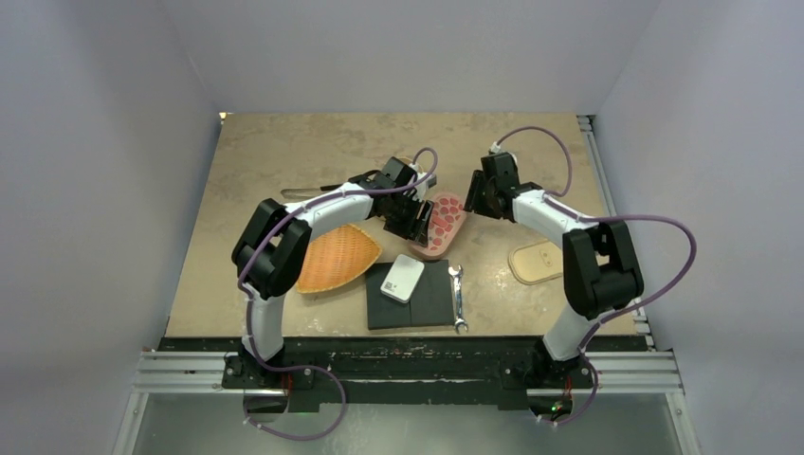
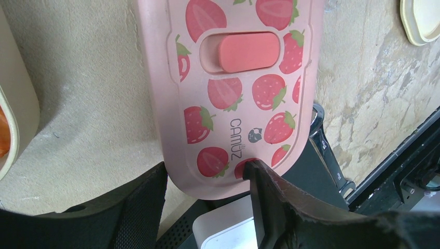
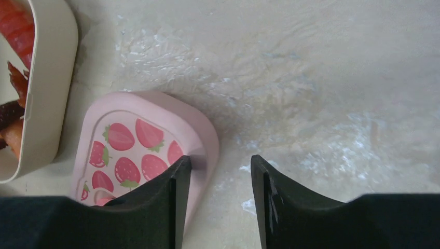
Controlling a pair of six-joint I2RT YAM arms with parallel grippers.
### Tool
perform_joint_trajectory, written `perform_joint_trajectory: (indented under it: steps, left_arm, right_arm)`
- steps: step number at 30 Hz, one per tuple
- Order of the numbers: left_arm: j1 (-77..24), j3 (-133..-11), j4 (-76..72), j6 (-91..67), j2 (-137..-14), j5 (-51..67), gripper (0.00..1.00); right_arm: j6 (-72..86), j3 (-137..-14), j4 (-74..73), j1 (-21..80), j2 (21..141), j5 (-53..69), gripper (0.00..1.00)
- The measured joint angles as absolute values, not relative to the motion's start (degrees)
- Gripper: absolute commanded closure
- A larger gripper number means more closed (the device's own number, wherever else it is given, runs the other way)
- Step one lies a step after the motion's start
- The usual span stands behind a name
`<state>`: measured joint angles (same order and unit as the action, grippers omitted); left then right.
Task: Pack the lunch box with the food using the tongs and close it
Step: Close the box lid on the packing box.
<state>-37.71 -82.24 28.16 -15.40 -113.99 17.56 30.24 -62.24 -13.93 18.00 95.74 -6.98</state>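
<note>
A pink lid [image 1: 445, 224] printed with strawberries lies flat mid-table, its near end just behind a black pad. My left gripper [image 2: 205, 179] is closed on that near end, one fingertip [image 2: 252, 168] on the lid [image 2: 233, 93] and the other against its edge. My right gripper [image 3: 220, 168] is open at the lid's far corner [image 3: 135, 142], with bare table between its fingers. The cream lunch box [image 3: 49, 78] stands next to the lid with red and brown food [image 3: 13, 78] in it. Slim tongs [image 1: 308, 192] lie behind the left arm.
An orange woven basket [image 1: 332, 258] sits at the left. The black pad [image 1: 417, 301] carries a white box [image 1: 402, 277], with a silver wrench [image 1: 457, 296] at its right edge. A beige lid [image 1: 536, 261] lies by the right arm.
</note>
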Motion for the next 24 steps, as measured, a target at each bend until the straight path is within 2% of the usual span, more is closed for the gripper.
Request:
perform_joint_trajectory:
  steps: [12, 24]
  left_arm:
    - [-37.9, -82.5, 28.5, -15.4, -114.0, 17.0, 0.45]
    - [-38.1, -81.6, 26.9, -15.4, -113.3, 16.2, 0.37]
  right_arm:
    - [25.4, -64.3, -11.0, 18.1, 100.2, -5.8, 0.65]
    - [25.9, -59.4, -2.2, 19.9, 99.5, -5.0, 0.67]
